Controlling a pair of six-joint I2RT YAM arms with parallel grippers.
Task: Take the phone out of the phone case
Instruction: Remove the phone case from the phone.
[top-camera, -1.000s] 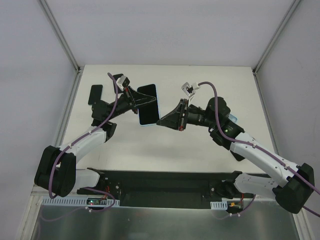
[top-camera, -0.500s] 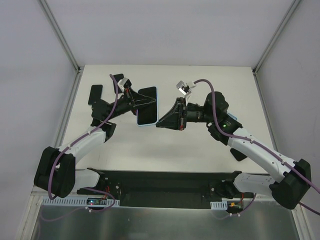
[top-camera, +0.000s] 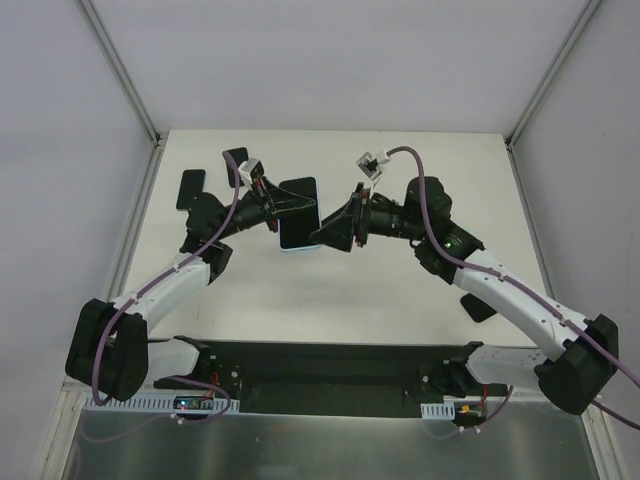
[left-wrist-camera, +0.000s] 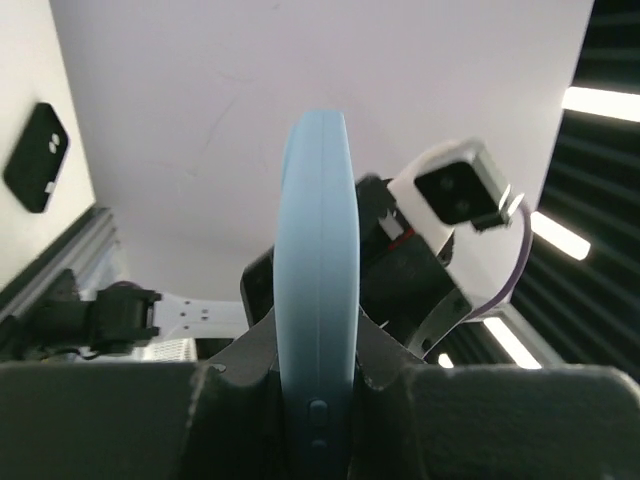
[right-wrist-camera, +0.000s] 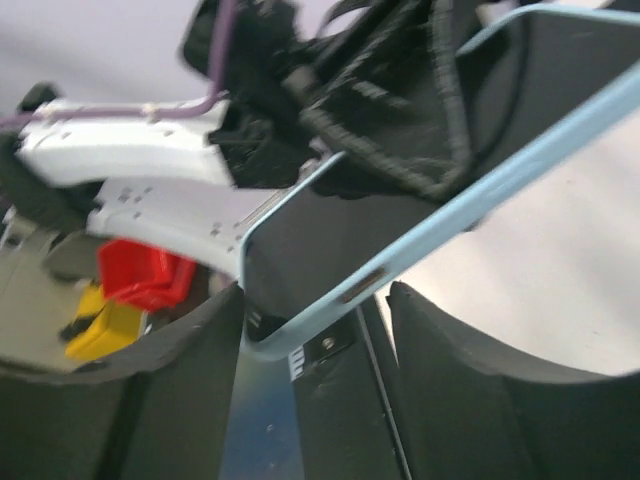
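I have the phone (top-camera: 297, 212) up in the air, well above the counter (top-camera: 400, 290), seated in its light blue phone case (left-wrist-camera: 318, 250). Nothing has separated yet. The left pincer (top-camera: 272, 205) is clamped across the case's thickness. In the left wrist view its two dark fingers press the blue side wall from either side, just above a small side button.

The right pincer (right-wrist-camera: 312, 300) has its jaws apart, and the lower corner of the case sits in the gap between them. That wrist view is smeared, so I think neither finger is touching the case, but I won't swear to it.

My main worry is where those right fingers land. If they close over rim and glass together, I'll be squeezing the phone deeper into the case rather than peeling the lip off, and a pull would then just fight the left arm's hold.

The left grip is narrow and sits on one edge. A sideways tug at the opposite corner could pivot the whole thing in those fingers or slide it out.

If the corner does pop free, the phone has only the case holding it. It could fall from this height to the counter, which is a hard landing. The left fingers are also close enough to that button to press it if they creep.
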